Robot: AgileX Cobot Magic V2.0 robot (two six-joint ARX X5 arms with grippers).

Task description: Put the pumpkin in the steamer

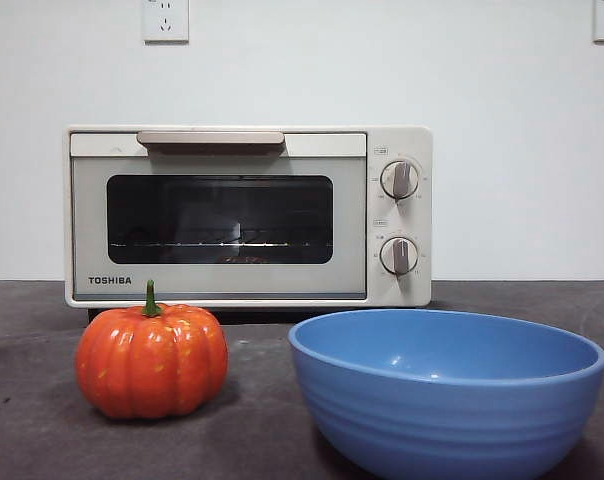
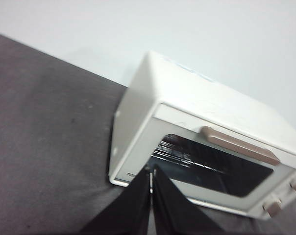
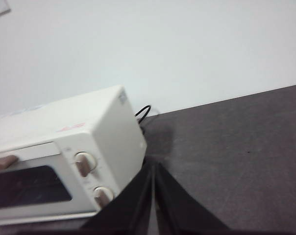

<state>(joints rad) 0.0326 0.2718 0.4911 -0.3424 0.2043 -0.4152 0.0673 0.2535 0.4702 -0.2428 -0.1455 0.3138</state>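
Still Waiting, Door Closed

Both my grippers, left (image 2: pixel 151 178) and right (image 3: pixel 153 176), hang with jaws pressed together, holding nothing. My left looks nearer the pumpkin (image 1: pixel 151 360), which sits upright on the dark table (image 1: pixel 27 330) before the steamer (image 1: pixel 247 215), left of the bowl (image 1: pixel 447 390). White wall behind.

Bare test bench — dark table (image 1: pixel 22 330), blank white wall (image 1: pixel 482 100) with sockets (image 1: pixel 166 20), countertop steamer (image 1: pixel 247 215).

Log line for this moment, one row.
pumpkin: on table, untouched | steamer: door closed | left gripper: shut, empty, waiting | right gripper: shut, empty, waiting | step: not started
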